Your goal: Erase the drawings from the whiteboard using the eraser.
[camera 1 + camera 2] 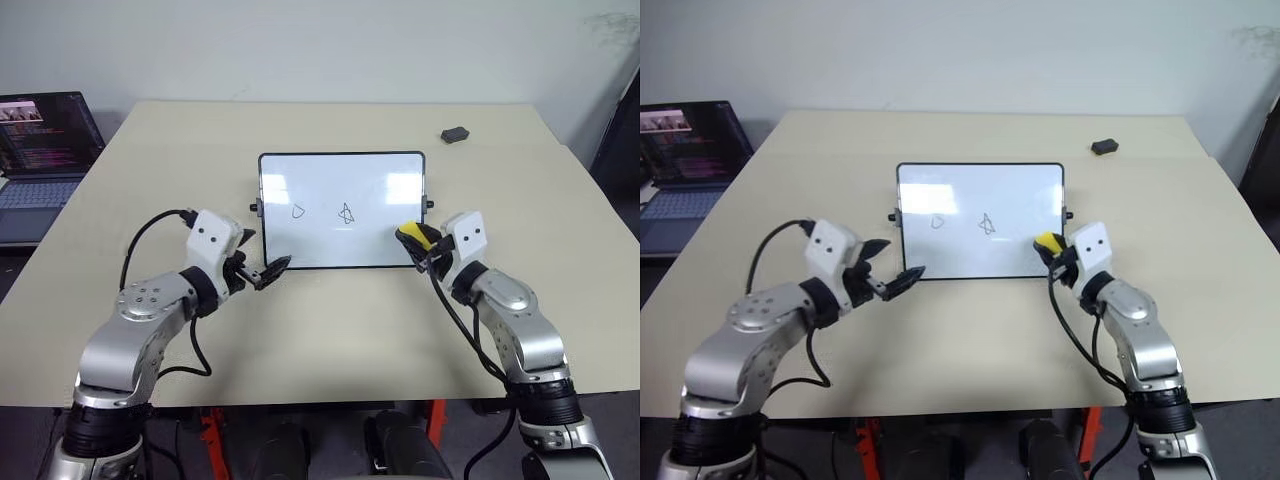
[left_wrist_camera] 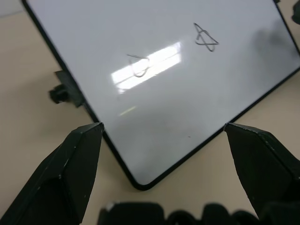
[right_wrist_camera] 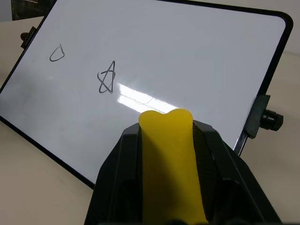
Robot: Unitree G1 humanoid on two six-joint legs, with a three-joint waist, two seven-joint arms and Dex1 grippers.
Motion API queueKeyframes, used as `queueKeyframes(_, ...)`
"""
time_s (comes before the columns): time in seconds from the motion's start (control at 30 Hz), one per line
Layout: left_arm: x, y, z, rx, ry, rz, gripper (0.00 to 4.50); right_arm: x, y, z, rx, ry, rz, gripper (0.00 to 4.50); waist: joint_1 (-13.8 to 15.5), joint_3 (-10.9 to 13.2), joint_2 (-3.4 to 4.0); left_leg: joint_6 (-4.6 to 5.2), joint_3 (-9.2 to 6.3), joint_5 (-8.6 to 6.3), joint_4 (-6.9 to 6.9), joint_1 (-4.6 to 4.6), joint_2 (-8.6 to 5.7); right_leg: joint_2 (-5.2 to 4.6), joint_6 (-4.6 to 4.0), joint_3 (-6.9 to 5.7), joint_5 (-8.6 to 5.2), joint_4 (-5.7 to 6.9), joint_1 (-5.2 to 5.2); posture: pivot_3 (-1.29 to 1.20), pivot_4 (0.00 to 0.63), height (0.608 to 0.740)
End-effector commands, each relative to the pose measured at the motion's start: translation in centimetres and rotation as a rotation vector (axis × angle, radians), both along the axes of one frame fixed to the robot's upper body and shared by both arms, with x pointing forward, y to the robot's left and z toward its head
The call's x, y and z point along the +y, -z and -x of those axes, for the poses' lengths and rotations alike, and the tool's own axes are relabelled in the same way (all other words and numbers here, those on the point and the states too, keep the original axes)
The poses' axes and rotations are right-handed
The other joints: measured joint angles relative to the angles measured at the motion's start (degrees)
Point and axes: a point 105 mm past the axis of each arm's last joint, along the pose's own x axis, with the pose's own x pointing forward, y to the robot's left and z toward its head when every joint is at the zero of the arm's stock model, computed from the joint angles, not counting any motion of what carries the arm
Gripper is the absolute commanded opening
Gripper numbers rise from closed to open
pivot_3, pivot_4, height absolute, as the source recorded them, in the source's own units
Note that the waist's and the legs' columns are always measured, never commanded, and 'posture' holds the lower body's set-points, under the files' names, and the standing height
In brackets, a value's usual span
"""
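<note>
Left gripper (image 1: 268,272) hovers over the table (image 1: 330,340) with its two black fingers spread wide and nothing between them, its tips close to the near left corner of the whiteboard (image 1: 341,170). From the left wrist view the fingers frame that rounded corner of the board and its thin black frame. Far to the left, off the table's edge, sits an open laptop (image 1: 42,150) with a lit screen.

At the middle of the table lies the small white board, with a black knob (image 1: 254,207) on its left short side. Two of the drawings (image 1: 345,213) show on it: a small rounded outline on the left and a triangle-like scribble just to its right, the latter near the board's centre. The right part of the board looks wiped bare.

Right gripper (image 1: 415,240) is clamped tight on the eraser (image 3: 171,159), the yellow block sticking out between its fingers at the near right corner of the board, over the white surface. Whether it touches the board cannot be told.

Far right on the table, well apart from the board, rests a small dark grey object (image 1: 455,134)
</note>
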Motion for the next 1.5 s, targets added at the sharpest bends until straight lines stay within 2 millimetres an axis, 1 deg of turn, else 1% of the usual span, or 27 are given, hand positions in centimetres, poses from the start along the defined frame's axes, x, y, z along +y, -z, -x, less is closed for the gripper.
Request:
queueKeyframes(0.03, 0.5, -1.4, 0.3, -0.062, -0.033, -0.020, 4.50, -0.2, -2.0, -0.5, -0.080, -0.012, -0.007, 1.12, 0.1, 0.0, 0.00, 0.00, 0.01, 0.00, 0.00, 0.00, 0.00, 0.00, 0.00, 0.01, 0.00, 0.00, 0.00, 0.00, 0.150, 0.740)
queueKeyframes(0.2, 0.7, -1.6, 0.3, -0.068, -0.051, -0.017, 4.50, 0.2, -3.5, -1.3, -0.156, -0.023, -0.012, 1.12, 0.2, 0.0, 0.00, 0.00, 0.01, 0.00, -0.01, -0.01, 0.00, -0.01, -0.01, 0.00, 0.01, -0.01, 0.00, 0.00, 0.150, 0.740)
queueKeyframes(0.33, 0.7, -1.6, 0.2, -0.048, -0.024, -0.028, 4.50, 2.4, -4.7, -2.6, -0.226, -0.049, 0.010, 1.12, -0.1, 0.0, 0.01, 0.00, 0.05, 0.00, 0.00, 0.02, 0.01, 0.00, -0.02, 0.03, 0.01, 0.02, 0.00, 0.00, 0.150, 0.740)
queueKeyframes(0.4, 0.8, -1.9, 0.0, -0.048, -0.018, -0.035, 4.50, 3.3, -4.8, -3.6, -0.258, -0.050, 0.048, 1.12, -0.2, 0.0, 0.01, 0.00, 0.04, 0.00, 0.00, 0.05, 0.02, 0.02, -0.04, 0.02, 0.02, 0.05, 0.00, 0.00, 0.150, 0.740)
queueKeyframes(0.47, 0.9, -2.1, -0.3, -0.049, -0.011, -0.041, 4.50, 4.1, -5.0, -4.7, -0.287, -0.043, 0.079, 1.12, -0.2, 0.0, 0.01, 0.00, 0.02, 0.00, 0.00, 0.05, 0.02, 0.02, -0.25, -0.01, 0.14, 0.06, 0.00, 0.00, 0.150, 0.740)
queueKeyframes(0.53, 0.9, -2.3, -0.5, -0.047, -0.002, -0.045, 4.50, 4.4, -5.0, -5.5, -0.299, -0.032, 0.086, 1.12, -0.2, 0.0, 0.01, 0.00, 0.05, 0.00, 0.00, 0.04, 0.00, 0.02, -0.27, 0.00, 0.16, 0.04, 0.00, 0.00, 0.150, 0.740)
queueKeyframes(0.63, 0.4, -2.5, -0.9, -0.046, 0.032, -0.052, 4.50, 5.1, -4.7, -6.7, -0.303, -0.020, 0.102, 1.12, -0.1, 0.0, 0.01, -0.01, 0.05, 0.00, -0.02, 0.01, -0.03, 0.00, -0.29, 0.00, 0.17, 0.01, 0.00, 0.00, 0.150, 0.740)
queueKeyframes(0.7, 0.2, -2.6, -1.1, -0.046, 0.045, -0.053, 4.50, 5.4, -4.4, -7.1, -0.303, -0.018, 0.106, 1.12, -0.1, 0.0, 0.01, -0.01, 0.04, 0.00, -0.02, -0.02, -0.03, -0.03, -0.30, 0.00, 0.18, -0.04, 0.00, 0.00, 0.150, 0.740)
queueKeyframes(0.8, -0.3, -2.8, -1.3, -0.050, 0.071, -0.059, 4.50, 6.0, -2.2, -7.4, -0.274, -0.042, 0.172, 1.12, -0.2, 0.0, 0.01, -0.03, 0.03, -0.02, -0.03, -0.03, -0.03, -0.04, -0.30, -0.01, 0.18, -0.05, 0.00, 0.00, 0.150, 0.740)
queueKeyframes(0.87, -0.4, -2.9, -1.4, -0.052, 0.076, -0.059, 4.50, 6.2, -1.0, -7.2, -0.257, -0.059, 0.191, 1.12, -0.3, 0.0, 0.00, -0.03, 0.04, -0.02, -0.03, -0.01, -0.02, -0.04, -0.30, 0.00, 0.18, -0.03, 0.00, 0.00, 0.150, 0.740)
queueKeyframes(0.9, -0.5, -3.0, -1.5, -0.053, 0.079, -0.058, 4.50, 6.5, 0.6, -6.7, -0.225, -0.092, 0.219, 1.12, -0.4, 0.0, 0.00, -0.03, 0.04, -0.02, -0.01, 0.01, -0.02, -0.05, -0.30, 0.01, 0.18, 0.01, 0.01, 0.00, 0.150, 0.740)
queueKeyframes(1.0, -0.7, -3.1, -1.5, -0.053, 0.085, -0.057, 4.50, 7.4, 3.9, -5.1, -0.170, -0.183, 0.306, 1.12, -0.6, 0.0, -0.02, -0.03, 0.04, -0.02, -0.01, 0.16, -0.01, -0.04, -0.30, 0.03, 0.18, 0.12, 0.09, 0.00, 0.150, 0.740)
queueKeyframes(1.1, -0.7, -3.0, -1.5, -0.051, 0.086, -0.056, 4.50, 8.4, 5.8, -3.3, -0.198, -0.297, 0.438, 1.12, -0.8, 0.0, -0.02, -0.03, 0.06, -0.02, -0.01, 0.45, 0.02, 0.00, -0.27, 0.05, 0.16, 0.15, 0.32, 0.00, 0.150, 0.740)
queueKeyframes(1.17, -0.6, -2.8, -1.5, -0.047, 0.082, -0.056, 4.50, 8.6, 6.2, -2.6, -0.215, -0.331, 0.484, 1.12, -0.8, 0.0, -0.02, -0.02, 0.07, 0.00, 0.00, 0.54, 0.02, 0.02, -0.12, 0.08, 0.07, 0.17, 0.39, 0.00, 0.150, 0.740)
queueKeyframes(1.2, -0.5, -2.8, -1.5, -0.044, 0.080, -0.057, 4.50, 8.6, 6.1, -2.6, -0.224, -0.331, 0.491, 1.12, -0.8, 0.0, -0.01, -0.01, 0.08, 0.02, 0.02, 0.56, 0.01, 0.03, -0.05, 0.09, 0.03, 0.20, 0.40, 0.00, 0.150, 0.740)
queueKeyframes(1.27, -0.2, -2.6, -1.6, -0.039, 0.066, -0.058, 4.50, 8.4, 4.8, -2.9, -0.263, -0.309, 0.472, 1.12, -0.8, 0.0, -0.01, 0.00, 0.12, 0.06, 0.03, 0.65, 0.01, 0.04, -0.06, 0.14, 0.04, 0.25, 0.45, 0.00, 0.150, 0.740)
queueKeyframes(1.33, 0.2, -2.5, -1.7, -0.037, 0.053, -0.056, 4.50, 8.4, 2.4, -3.1, -0.328, -0.293, 0.415, 1.12, -0.7, 0.0, -0.01, 0.00, 0.11, 0.08, 0.03, 0.66, 0.02, 0.06, -0.07, 0.13, 0.04, 0.25, 0.45, 0.00, 0.150, 0.740)
queueKeyframes(1.37, 0.4, -2.5, -1.7, -0.035, 0.046, -0.055, 4.50, 8.5, 0.7, -3.0, -0.372, -0.294, 0.372, 1.12, -0.7, 0.0, 0.00, 0.00, 0.10, 0.08, 0.02, 0.64, 0.02, 0.07, -0.07, 0.13, 0.04, 0.24, 0.44, 0.00, 0.150, 0.740)
queueKeyframes(1.43, 0.8, -2.4, -1.7, -0.031, 0.036, -0.059, 4.50, 8.6, -2.5, -2.5, -0.456, -0.304, 0.283, 1.12, -0.6, 0.0, 0.00, 0.00, 0.06, 0.08, 0.01, 0.45, 0.03, 0.07, -0.08, 0.10, 0.04, 0.21, 0.31, 0.00, 0.150, 0.740)
queueKeyframes(1.47, 0.9, -2.3, -1.7, -0.030, 0.033, -0.061, 4.50, 8.6, -3.7, -2.2, -0.483, -0.311, 0.240, 1.12, -0.6, 0.0, 0.00, -0.02, 0.03, 0.07, 0.02, 0.33, 0.04, 0.07, -0.30, 0.06, 0.18, 0.19, 0.22, 0.00, 0.150, 0.740)
queueKeyframes(1.5, 1.0, -2.3, -1.7, -0.028, 0.031, -0.063, 4.50, 8.6, -4.8, -2.0, -0.502, -0.313, 0.204, 1.12, -0.7, 0.0, 0.00, -0.03, 0.01, 0.06, 0.01, 0.23, 0.03, 0.04, -0.33, 0.05, 0.19, 0.18, 0.14, 0.00, 0.150, 0.740)
